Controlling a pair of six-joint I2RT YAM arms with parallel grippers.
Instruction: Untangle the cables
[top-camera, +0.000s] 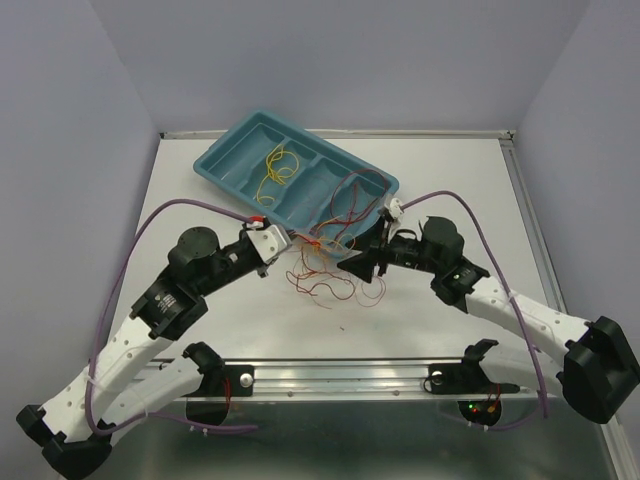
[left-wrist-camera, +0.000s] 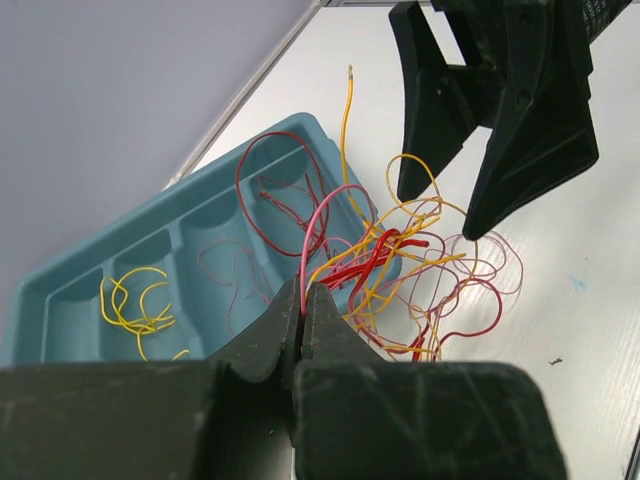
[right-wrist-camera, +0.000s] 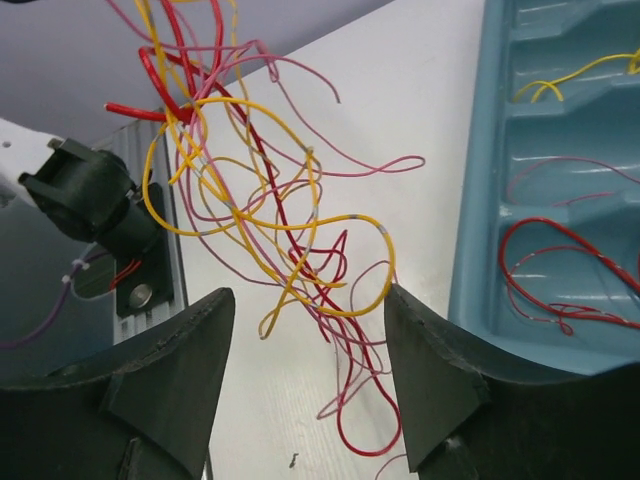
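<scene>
Cables, thin, in red, yellow, pink and orange; part sorted, part knotted.

Item 1, tangle (top-camera: 325, 265): main bundle of red, yellow and pink strands, at the near long edge of the tray (top-camera: 225, 150), hanging out over the table (top-camera: 450, 180) toward its middle. Lifted on one side, loose ends trailing down to the table surface. Not yet separated.

Item 2, yellow cable (top-camera: 278, 166): lying alone in a compartment toward the tray's far-left end. Judged done.

Item 3, red cable (top-camera: 357, 195): looped in the compartment at the tray's right end, with a fainter pink cable (right-wrist-camera: 560, 165) in the neighbouring compartment. Cannot tell whether free of the bundle or joined to it over the rim.

Left gripper (left-wrist-camera: 303, 295): fingers pressed together, pinching a pink strand (left-wrist-camera: 310, 235) of the tangle rising from between the tips.

Right gripper (right-wrist-camera: 308, 300): spread wide, holding nothing, poised just beside the tangle, yellow and red loops dangling between and above its fingers.

Progress, as a judgement: early to middle. A few cables laid out in the tray; greater share knotted together. Left to do: picking a single strand from the bundle, drawing it clear against the left gripper's hold, placing it in a compartment, repeating until nothing crosses.
</scene>
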